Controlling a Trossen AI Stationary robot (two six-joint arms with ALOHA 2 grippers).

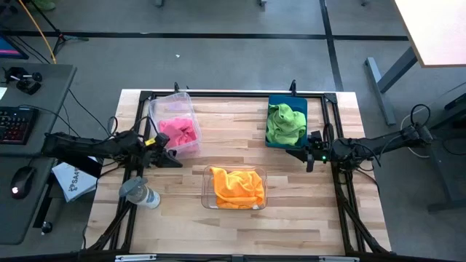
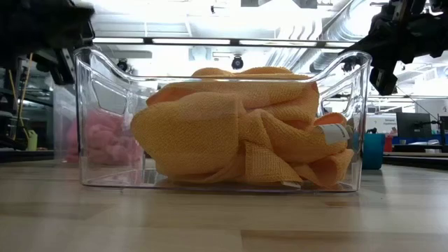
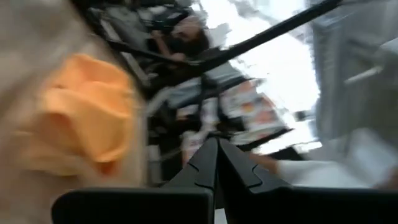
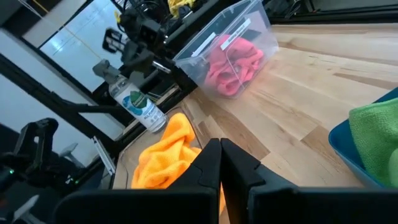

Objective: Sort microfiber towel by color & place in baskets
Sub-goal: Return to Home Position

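Pink towels (image 1: 178, 131) lie in a clear basket (image 1: 173, 105) at the far left; the right wrist view also shows these pink towels (image 4: 233, 62). Green towels (image 1: 285, 122) fill the blue basket (image 1: 287, 102) at the far right. Orange towels (image 1: 237, 186) fill the clear basket (image 1: 206, 191) in the near middle, close up in the low view (image 2: 238, 133). My left gripper (image 1: 175, 161) hovers shut just near of the pink basket. My right gripper (image 1: 293, 153) hovers shut just near of the blue basket. Neither holds anything.
A clear bottle with a grey cap (image 1: 138, 192) stands on the table's near left, also seen in the right wrist view (image 4: 134, 99). A black frame (image 1: 240, 94) runs round the table. Bare wood shows between the baskets and along the near edge.
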